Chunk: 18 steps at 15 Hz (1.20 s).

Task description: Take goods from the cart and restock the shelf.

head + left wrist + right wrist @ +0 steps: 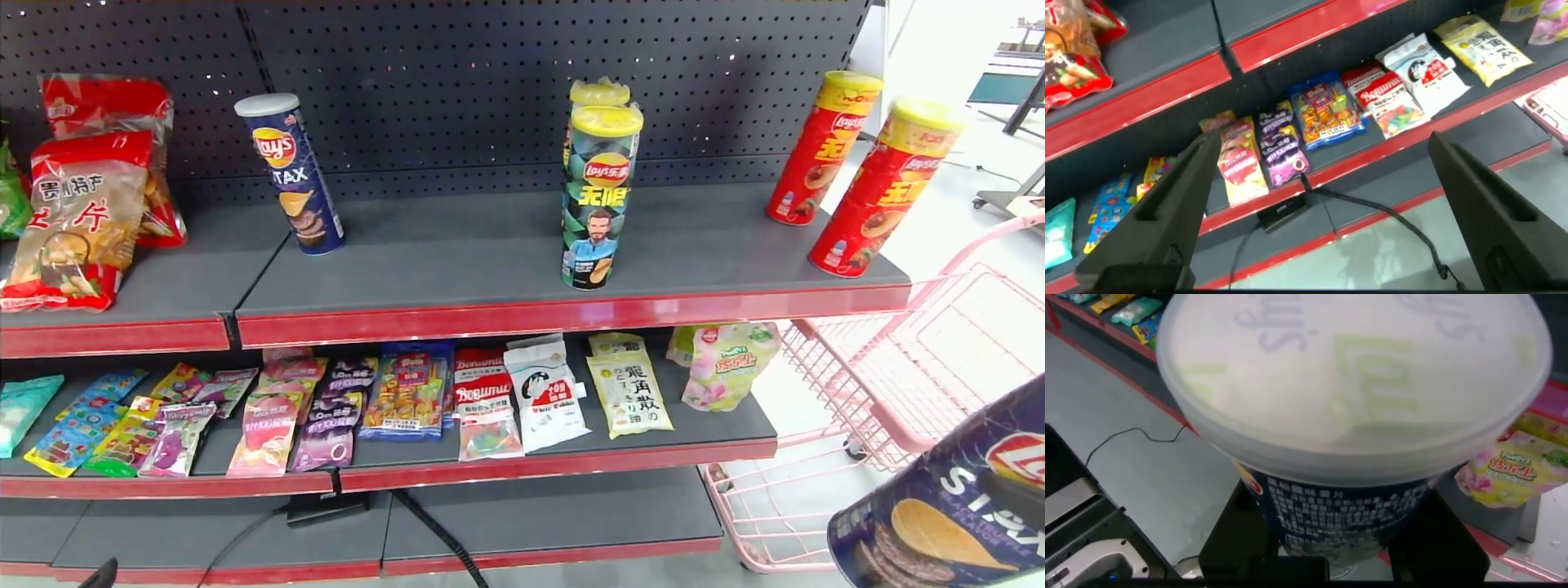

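Right tool [1331, 551] is clamped on the dark blue chip can [947, 514], held near the pink cart [914, 359] and lower than the top shelf [457, 253]. It likely belongs beside the matching can [290, 173]. Left tool [1323, 204] is spread apart and empty, low before the shelving.

Blue chip can [1347, 502] clamped in right claw [1331, 547], white lid [1355, 367], grey floor [1143, 474] beneath

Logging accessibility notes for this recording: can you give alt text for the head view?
A dark blue chip can fills the lower right corner, beside a pink cart, facing a shelf unit. Its top level holds a matching blue can, two green cans and two red cans; snack packets lie one level down.
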### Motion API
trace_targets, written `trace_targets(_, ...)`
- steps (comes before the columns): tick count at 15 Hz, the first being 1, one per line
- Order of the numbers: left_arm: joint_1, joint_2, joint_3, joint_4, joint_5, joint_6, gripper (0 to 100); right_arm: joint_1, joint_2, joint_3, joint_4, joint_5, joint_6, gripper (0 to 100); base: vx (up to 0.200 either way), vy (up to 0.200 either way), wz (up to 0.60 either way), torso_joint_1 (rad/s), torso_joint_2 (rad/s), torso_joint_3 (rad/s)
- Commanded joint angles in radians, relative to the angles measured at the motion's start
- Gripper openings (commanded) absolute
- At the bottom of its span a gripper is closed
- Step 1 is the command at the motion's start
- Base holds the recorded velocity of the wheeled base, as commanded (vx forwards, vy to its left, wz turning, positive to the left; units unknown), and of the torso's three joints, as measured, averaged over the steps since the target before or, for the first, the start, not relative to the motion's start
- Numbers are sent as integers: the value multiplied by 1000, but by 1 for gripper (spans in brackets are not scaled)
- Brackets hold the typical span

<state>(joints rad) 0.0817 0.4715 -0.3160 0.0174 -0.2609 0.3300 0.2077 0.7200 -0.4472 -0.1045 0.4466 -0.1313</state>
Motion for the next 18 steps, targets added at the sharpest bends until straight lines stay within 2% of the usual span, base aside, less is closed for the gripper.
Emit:
trace_targets(1,0,1,0,1,0,0,100,24,22,-13,2,1,-1,0,0,0,0,0,0,0)
trace_targets(9,0,1,1,1,0,0,100,27,29,-4,2,0,-1,0,0,0,0,0,0,0)
trace_targets(18,0,1,5,1,0,0,100,27,24,10,2,1,-2,0,0,200,0,3,1,2)
